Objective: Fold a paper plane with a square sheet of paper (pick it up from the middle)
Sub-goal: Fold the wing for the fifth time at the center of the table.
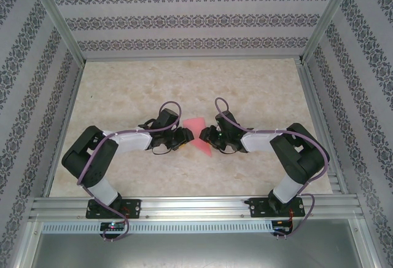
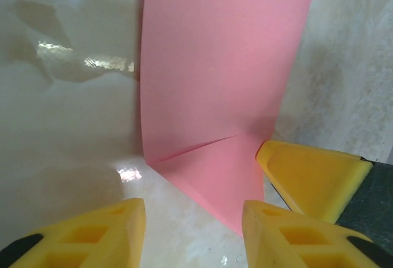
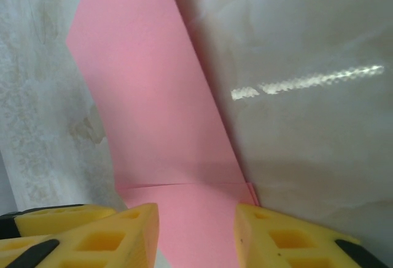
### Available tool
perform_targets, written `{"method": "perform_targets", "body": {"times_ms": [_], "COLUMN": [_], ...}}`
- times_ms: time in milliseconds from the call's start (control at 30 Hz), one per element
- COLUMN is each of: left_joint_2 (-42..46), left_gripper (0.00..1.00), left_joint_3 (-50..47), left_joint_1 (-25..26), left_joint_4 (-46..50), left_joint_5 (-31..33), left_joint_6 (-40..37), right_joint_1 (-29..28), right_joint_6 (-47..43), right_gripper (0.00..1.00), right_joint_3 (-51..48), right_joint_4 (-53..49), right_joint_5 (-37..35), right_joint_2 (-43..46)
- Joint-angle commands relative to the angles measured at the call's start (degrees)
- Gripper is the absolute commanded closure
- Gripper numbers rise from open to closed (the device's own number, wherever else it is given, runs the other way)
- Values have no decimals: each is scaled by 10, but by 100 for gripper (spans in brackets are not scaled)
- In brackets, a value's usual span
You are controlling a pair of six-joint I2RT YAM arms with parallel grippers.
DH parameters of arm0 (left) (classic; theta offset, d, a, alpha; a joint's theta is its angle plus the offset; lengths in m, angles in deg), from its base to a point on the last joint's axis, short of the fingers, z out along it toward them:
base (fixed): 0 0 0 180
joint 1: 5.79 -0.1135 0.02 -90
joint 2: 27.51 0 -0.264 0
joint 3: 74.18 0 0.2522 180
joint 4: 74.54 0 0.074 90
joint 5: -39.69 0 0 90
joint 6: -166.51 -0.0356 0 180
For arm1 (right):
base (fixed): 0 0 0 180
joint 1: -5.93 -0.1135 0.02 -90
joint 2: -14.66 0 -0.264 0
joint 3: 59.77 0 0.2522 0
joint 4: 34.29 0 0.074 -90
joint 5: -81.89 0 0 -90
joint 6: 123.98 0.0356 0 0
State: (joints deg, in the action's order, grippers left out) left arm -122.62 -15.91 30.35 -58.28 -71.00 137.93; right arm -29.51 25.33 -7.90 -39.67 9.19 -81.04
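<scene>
Yellow fingertips [image 2: 116,231] of the left end effector [image 2: 193,237] sit at the bottom of the left wrist view, framing the lower corner of the pink sheet of paper [image 2: 215,83]. From above, the sheet lies mid-frame on the tabletop [image 1: 245,90], between both arms. It carries 1 clear crease and bends upward, so folding seems well along: a narrow, pointed plane body has taken shape and several folds look made. Both the left end effector and the right end effector [image 3: 196,240] stand apart with the sheet in the gap; neither looks clamped on it.
</scene>
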Motion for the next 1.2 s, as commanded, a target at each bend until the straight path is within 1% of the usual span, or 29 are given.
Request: {"method": "perform_targets", "body": {"times_ms": [0,233,367,800,967,1167], "left_joint_2": [-13,-21,-26,-51,-53,-37], "left_gripper": [56,58,62,68,71,72], "left_joint_3": [9,13,19,36,33,5], "left_joint_1": [6,6,6,6,6,5], "left_joint_4": [-17,-23,-30,-53,-76,-132], "left_joint_5": [2,4,0,-13,-19,-6], "left_joint_6": [12,16,15,15,19,40], "right_joint_1": [6,7,8,7,9,12], "right_joint_6": [-1,-1,0,-2,-5,-10], "right_gripper": [65,69,70,70,70,70], "right_joint_3": [-21,-25,-26,-30,-33,-41], "right_joint_4": [-22,-18,-15,-12,-5,7], "right_joint_5": [-11,-9,-8,-4,-4,-3], "right_joint_2": [-29,-30,-33,-35,-36,-35]}}
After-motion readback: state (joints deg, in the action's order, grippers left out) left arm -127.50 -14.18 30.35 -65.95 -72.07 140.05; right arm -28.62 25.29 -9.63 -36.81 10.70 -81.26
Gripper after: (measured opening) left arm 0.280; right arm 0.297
